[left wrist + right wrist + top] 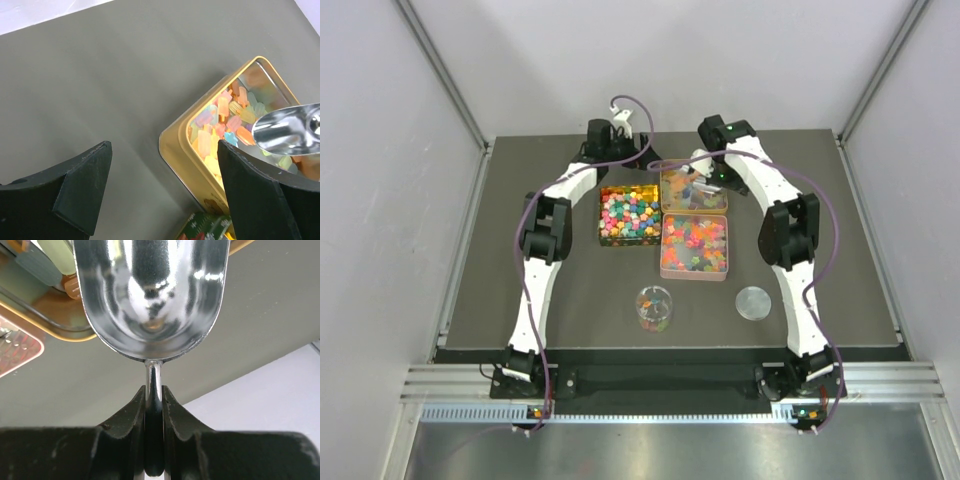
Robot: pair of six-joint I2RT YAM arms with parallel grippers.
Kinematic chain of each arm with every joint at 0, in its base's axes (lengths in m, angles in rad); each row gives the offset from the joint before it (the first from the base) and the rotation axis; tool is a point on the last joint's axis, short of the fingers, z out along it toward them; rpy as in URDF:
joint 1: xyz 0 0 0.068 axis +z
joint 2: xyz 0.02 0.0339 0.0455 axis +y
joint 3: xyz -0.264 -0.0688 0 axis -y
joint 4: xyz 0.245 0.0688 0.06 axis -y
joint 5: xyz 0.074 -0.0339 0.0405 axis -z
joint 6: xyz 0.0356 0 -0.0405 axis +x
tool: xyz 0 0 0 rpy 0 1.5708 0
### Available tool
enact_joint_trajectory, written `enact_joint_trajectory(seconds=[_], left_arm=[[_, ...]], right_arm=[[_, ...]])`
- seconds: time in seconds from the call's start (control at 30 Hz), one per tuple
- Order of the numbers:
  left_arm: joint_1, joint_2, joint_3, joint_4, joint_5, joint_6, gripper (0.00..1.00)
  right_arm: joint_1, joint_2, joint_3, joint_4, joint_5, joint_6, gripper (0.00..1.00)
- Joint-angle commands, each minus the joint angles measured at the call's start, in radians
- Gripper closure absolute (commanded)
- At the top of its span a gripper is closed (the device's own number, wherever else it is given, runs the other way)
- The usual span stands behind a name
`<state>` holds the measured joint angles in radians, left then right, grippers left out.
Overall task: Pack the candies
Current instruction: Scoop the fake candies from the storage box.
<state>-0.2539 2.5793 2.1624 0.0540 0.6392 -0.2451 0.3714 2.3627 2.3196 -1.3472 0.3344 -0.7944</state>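
Scoop [150,295] looks empty, handle pinched tight in R gripper [154,401], bowl just past fingertips over far tin [170,150]. L gripper [162,170] spread wide, nothing held. Candies [628,215] mostly unpacked in 3 tins; few in jar [654,308], well in front of both grippers. Early stage, prob. Also 1 lid [752,302], 1 scoop.

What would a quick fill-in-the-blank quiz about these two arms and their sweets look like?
1. The right gripper is shut on the handle of a shiny metal ____.
2. The left gripper holds nothing; its jaws stand ____.
3. On the table sit ____ open tins of candies.
Missing words: scoop; open; three.
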Motion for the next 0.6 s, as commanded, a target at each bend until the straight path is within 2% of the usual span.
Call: enact_joint_trajectory(seconds=[0.0,0.13,0.57], left_arm=[[0.008,-0.11,-0.03,0.072,0.019,-0.002,0.1],[0.01,-0.13,-0.067,0.081,0.019,0.004,0.1],[0.027,-0.206,-0.099,0.05,0.027,0.036,0.1]], right_arm=[[0.014,-0.014,0.012,-0.127,0.029,-0.029,1.0],[0.02,-0.033,-0.035,-0.125,0.005,-0.045,1.0],[0.026,0.059,-0.023,-0.127,-0.054,-0.011,1.0]])
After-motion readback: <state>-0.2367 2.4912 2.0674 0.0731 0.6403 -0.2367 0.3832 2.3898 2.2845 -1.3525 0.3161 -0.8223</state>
